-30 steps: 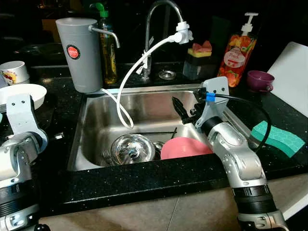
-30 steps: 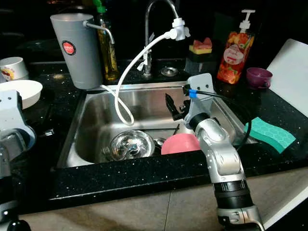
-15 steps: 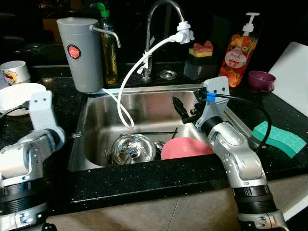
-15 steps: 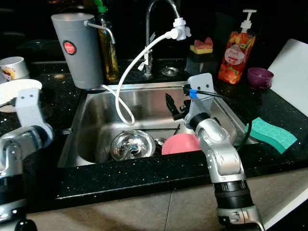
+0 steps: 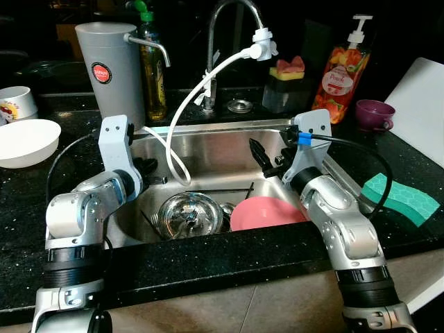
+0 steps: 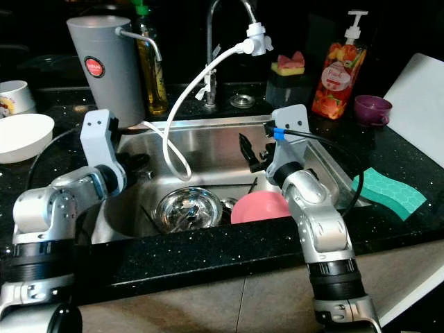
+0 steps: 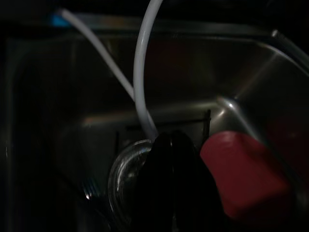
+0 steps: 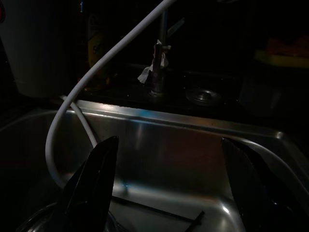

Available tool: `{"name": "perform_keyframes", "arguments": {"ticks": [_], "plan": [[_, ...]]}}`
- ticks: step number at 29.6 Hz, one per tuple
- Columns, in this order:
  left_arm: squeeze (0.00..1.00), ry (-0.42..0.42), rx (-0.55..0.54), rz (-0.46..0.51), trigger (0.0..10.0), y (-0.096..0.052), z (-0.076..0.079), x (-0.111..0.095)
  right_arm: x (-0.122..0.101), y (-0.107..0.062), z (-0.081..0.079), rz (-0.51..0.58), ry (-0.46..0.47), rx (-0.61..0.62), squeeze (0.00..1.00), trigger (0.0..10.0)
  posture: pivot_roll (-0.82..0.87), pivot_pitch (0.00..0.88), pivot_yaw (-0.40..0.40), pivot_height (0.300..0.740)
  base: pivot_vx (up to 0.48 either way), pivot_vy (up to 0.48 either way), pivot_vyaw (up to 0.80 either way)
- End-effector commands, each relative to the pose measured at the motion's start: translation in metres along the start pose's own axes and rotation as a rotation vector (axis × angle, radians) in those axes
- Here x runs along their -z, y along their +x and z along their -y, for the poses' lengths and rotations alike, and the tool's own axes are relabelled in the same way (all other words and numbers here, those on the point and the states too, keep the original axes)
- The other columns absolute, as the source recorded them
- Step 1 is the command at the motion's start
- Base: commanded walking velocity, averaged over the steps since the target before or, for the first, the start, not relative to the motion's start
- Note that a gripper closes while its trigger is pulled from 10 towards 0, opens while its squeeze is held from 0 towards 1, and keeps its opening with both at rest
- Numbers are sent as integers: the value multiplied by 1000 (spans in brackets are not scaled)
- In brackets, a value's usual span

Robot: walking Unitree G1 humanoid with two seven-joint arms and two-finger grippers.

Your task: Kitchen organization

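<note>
A rectangular stainless-steel sink [image 5: 208, 156] is sunk into a glossy black speckled stone bench [image 5: 41, 201]. In its basin lie a shiny round steel bowl [image 5: 190, 214] at the near left, a smooth pink round plate [image 5: 267, 214] at the near right a little apart from the bowl, and forks [image 5: 151, 223] under the bowl's left edge. Thin dark chopsticks cross the basin floor behind them.

The left gripper [image 7: 171, 145] reaches over the sink's left rim, its fingers pressed together and holding nothing, pointing toward the bowl and plate. The right gripper [image 8: 169, 169] hangs above the far right part of the basin with its fingers spread wide, empty, above the plate.

A white flexible hose [image 5: 187, 111] curves from the chrome gooseneck tap [image 5: 215, 41] down into the sink between the two grippers, looping just behind the bowl. A tall grey plastic water filter jug [image 5: 111, 66] with a red round label and a metal spout stands at the far left corner, a yellow-green dish-soap bottle [image 5: 154, 76] just beside it. On the left bench sit a white ceramic bowl [image 5: 24, 139] and, farther back, a patterned white cup [image 5: 15, 103]. Far right of the tap stand a dark sponge holder [image 5: 288, 87] with a yellow and pink sponge, an orange pump soap bottle [image 5: 340, 69] and a small purple cup [image 5: 374, 114]. A teal honeycomb-textured cloth [image 5: 402, 198] lies on the right bench, near a white board [image 5: 420, 104].
</note>
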State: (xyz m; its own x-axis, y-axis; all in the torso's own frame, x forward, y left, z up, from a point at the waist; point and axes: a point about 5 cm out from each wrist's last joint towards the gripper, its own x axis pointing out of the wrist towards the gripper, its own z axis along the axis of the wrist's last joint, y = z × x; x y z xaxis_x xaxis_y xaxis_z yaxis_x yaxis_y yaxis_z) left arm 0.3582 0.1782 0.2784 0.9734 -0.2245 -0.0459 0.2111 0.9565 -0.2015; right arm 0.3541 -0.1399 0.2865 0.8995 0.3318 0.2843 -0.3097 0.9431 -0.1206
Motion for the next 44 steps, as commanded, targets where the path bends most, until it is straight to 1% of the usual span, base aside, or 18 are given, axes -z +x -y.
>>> {"name": "perform_keyframes", "arguments": {"ticks": [1,6,9,10,11,15,17,18,20,22,23,24,25,28,31,32,38,44], "plan": [[1000,56,-26,40,10000,-2,-4,-8,-5,-1,0,17,-15,2,0,10000,56,136,-21,740,0,0,0],[1000,197,-132,74,10000,-8,-21,-18,-4,-1,-1,18,-10,-2,0,10000,66,141,-21,740,0,0,0],[1000,240,-161,75,10000,-11,-26,-21,-5,-1,-1,20,-7,-5,0,10000,66,141,-21,740,0,0,0],[631,275,-181,75,10000,-12,-31,-23,-5,-1,-2,22,-6,-8,0,10000,66,141,-21,740,0,0,0],[0,293,-197,78,10000,-15,-36,-26,-6,-1,-3,27,-3,-14,0,10000,73,145,-24,740,0,0,0],[0,408,-275,79,10000,-22,-52,-34,-13,-2,-9,75,41,-65,0,10000,73,145,-24,740,0,0,0],[0,498,-364,60,10000,-23,-69,-39,-21,-3,-15,117,87,-119,0,10000,80,152,-24,740,0,0,0],[0,498,-364,60,10000,-23,-69,-39,-21,-3,-15,117,87,-119,0,10000,80,152,-24,740,0,0,0],[0,558,-430,29,10000,-24,-86,-43,-26,-5,-20,145,118,-156,0,10000,79,153,-23,740,0,0,0],[0,678,-479,-28,10000,-24,-102,-46,-32,-7,-22,169,146,-187,0,10000,77,155,-18,740,0,0,0],[0,678,-479,-28,10000,-24,-102,-46,-32,-7,-22,169,146,-187,0,10000,77,155,-18,740,0,0,0],[675,762,-500,-59,10000,-24,-109,-47,-34,-7,-23,178,153,-197,0,10000,76,156,-15,740,0,0,0],[1000,825,-510,-88,10000,-25,-116,-48,-35,-8,-23,182,157,-202,0,10000,76,157,-12,740,0,0,0],[1000,941,-535,-134,10000,-28,-127,-52,-35,-8,-26,178,168,-228,0,10000,78,158,-8,740,0,0,0],[973,970,-540,-144,10000,-28,-130,-54,-32,-10,-33,162,170,-287,0,10000,78,158,-8,740,0,0,0],[0,983,-542,-149,10000,-28,-133,-57,-25,-15,-48,116,155,-406,0,10000,83,161,-9,740,0,0,0],[0,1013,-534,-168,10000,-27,-139,-60,-20,-21,-70,88,140,-544,0,10000,86,163,-9,740,0,0,0],[0,1063,-552,-203,10000,-28,-149,-63,-23,-6,-79,95,166,-507,0,10000,88,164,-6,740,0,0,0]]}}
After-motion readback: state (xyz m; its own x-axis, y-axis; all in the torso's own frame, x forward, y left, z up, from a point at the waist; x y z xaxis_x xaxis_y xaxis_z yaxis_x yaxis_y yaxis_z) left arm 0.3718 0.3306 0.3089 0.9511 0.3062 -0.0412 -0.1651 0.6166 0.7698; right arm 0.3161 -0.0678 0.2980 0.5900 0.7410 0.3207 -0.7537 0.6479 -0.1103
